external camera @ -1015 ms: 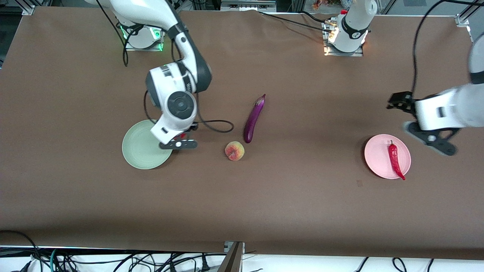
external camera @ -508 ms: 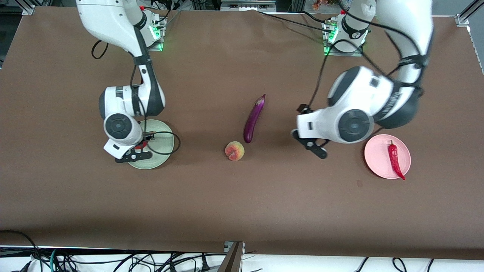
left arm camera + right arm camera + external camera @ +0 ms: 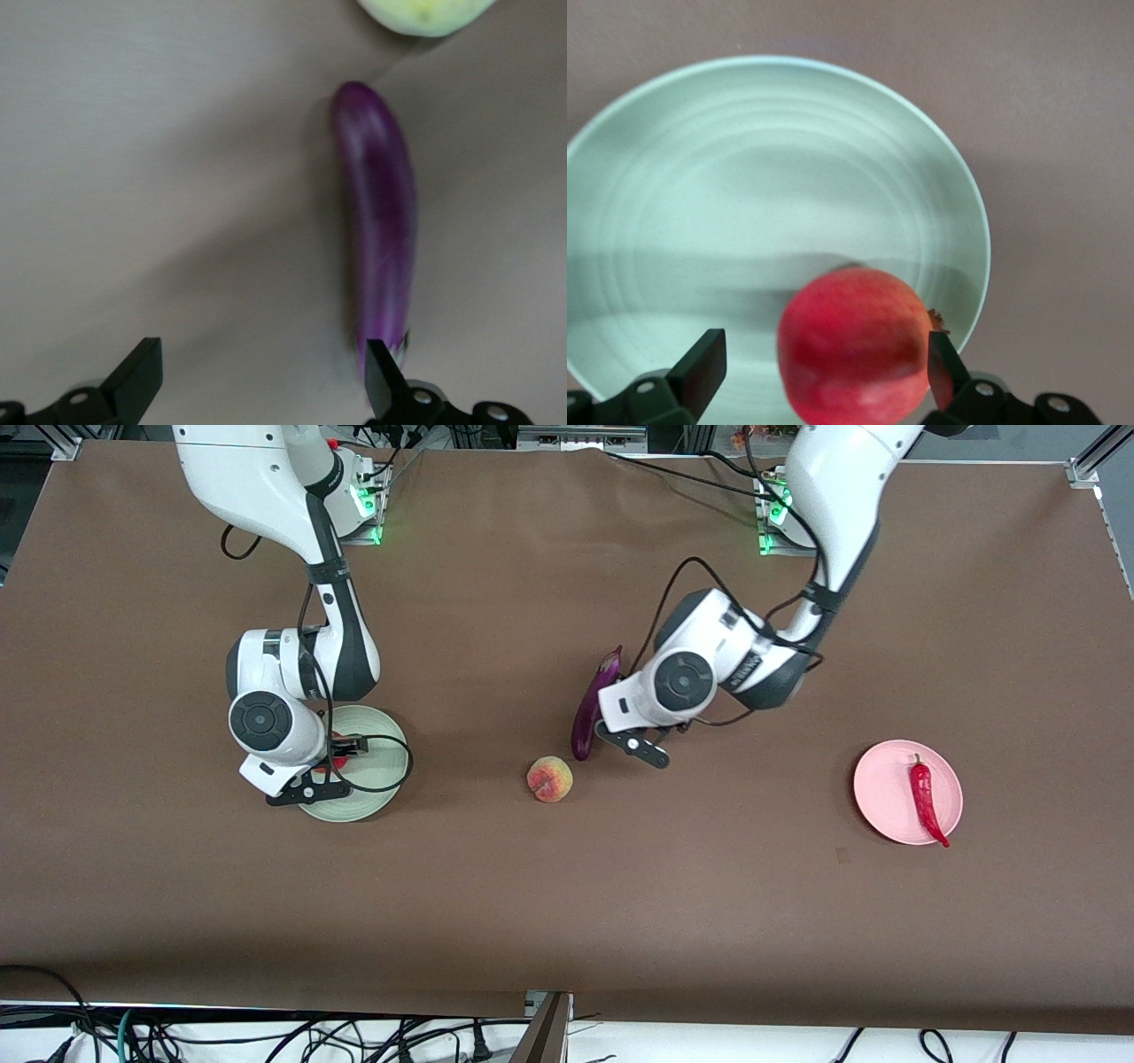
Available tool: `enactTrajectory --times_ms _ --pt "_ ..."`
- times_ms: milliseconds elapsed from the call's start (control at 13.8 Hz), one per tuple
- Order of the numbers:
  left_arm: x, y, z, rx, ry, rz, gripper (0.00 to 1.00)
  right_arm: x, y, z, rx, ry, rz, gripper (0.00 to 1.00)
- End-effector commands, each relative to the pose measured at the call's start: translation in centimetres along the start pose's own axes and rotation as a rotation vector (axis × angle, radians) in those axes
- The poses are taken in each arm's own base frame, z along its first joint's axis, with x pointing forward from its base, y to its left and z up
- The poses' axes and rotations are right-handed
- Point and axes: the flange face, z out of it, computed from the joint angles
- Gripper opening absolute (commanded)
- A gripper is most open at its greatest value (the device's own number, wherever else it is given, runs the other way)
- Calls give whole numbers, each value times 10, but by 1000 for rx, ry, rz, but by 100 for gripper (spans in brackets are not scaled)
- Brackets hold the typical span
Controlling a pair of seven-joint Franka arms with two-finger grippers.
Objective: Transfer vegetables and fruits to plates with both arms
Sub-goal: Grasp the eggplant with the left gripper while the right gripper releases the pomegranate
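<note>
Two plates: a round pale green matte plate (image 3: 376,779) lies toward the right arm's end of the brown table (image 3: 567,903); a round pink matte plate (image 3: 890,793) lies toward the left arm's end.
Change, right arm: the right gripper (image 3: 819,372) has just spread its fingers over the green plate. The round red pomegranate (image 3: 855,345) sits between them, one finger just beside it and the other clear.
Meaning: the pomegranate is judged delivered, and this arm can lift away.
Change, left arm: within the last second the left gripper (image 3: 261,381) has swung in from the pink plate's end of the table to the table's middle. It hangs wide open and empty over the long glossy purple eggplant (image 3: 592,704).
Meaning: the eggplant is judged the next pickup.
Already placed: the curved red chili pepper (image 3: 926,802) lies on the pink plate.
Remaining: the pinkish-orange peach (image 3: 549,779) rests on the table just beside the eggplant's rounded end, nearer to the front camera.
View differences: the front view partly hides both grippers under the wrists and shows only a sliver of pomegranate. The right wrist view shows the fruit whole. The left wrist view shows one finger over the eggplant's end, so the jaws do not yet straddle it.
</note>
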Motion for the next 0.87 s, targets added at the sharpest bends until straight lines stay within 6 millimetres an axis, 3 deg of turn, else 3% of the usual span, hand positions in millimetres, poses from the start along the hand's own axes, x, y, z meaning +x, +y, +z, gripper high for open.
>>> enactTrajectory --times_ms 0,218,290,435,798 --pt "-15 6 11 -9 75 -58 100 9 -6 -41 43 42 -14 100" --pt "-17 33 31 -18 105 -51 100 26 -28 -102 80 66 69 100" --pt "-17 37 34 -22 120 -59 100 30 -34 -114 99 63 113 100" --pt "-12 38 46 -24 138 -56 100 35 -59 -130 183 53 164 100" --pt "-10 57 77 -43 165 -38 100 41 -138 -140 262 51 246 100"
